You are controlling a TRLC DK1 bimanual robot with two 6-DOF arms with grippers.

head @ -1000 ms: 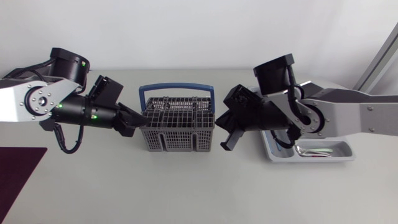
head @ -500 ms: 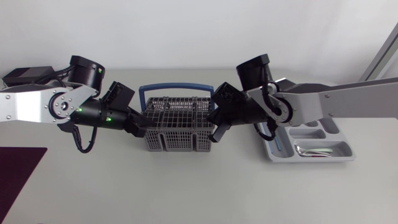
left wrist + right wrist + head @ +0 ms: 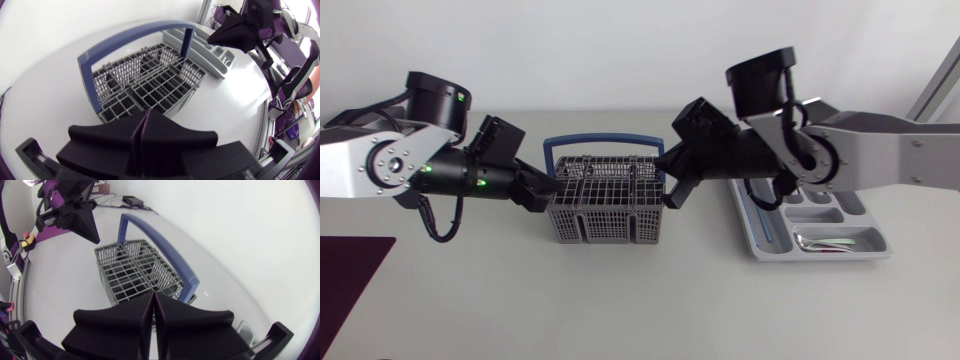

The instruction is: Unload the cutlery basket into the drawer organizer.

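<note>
The grey wire cutlery basket (image 3: 605,205) with its blue handle (image 3: 605,143) stands mid-table, and I see no cutlery in its compartments (image 3: 150,85). My left gripper (image 3: 546,191) is shut and empty, its tip at the basket's left wall. My right gripper (image 3: 669,196) is also shut and empty, at the basket's right wall. In the left wrist view my left gripper (image 3: 142,127) points at the basket, with the right gripper (image 3: 240,32) beyond it. In the right wrist view my right gripper (image 3: 152,307) faces the basket (image 3: 132,272). The grey drawer organizer (image 3: 760,245) lies at the right with some cutlery (image 3: 825,241) in it.
A dark purple mat (image 3: 350,285) lies at the table's front left corner. The organizer (image 3: 212,52) sits a clear gap to the right of the basket, under my right arm.
Both grippers have shut fully. Both tips have come in from a small gap to the basket's two end walls. The basket has not moved.
</note>
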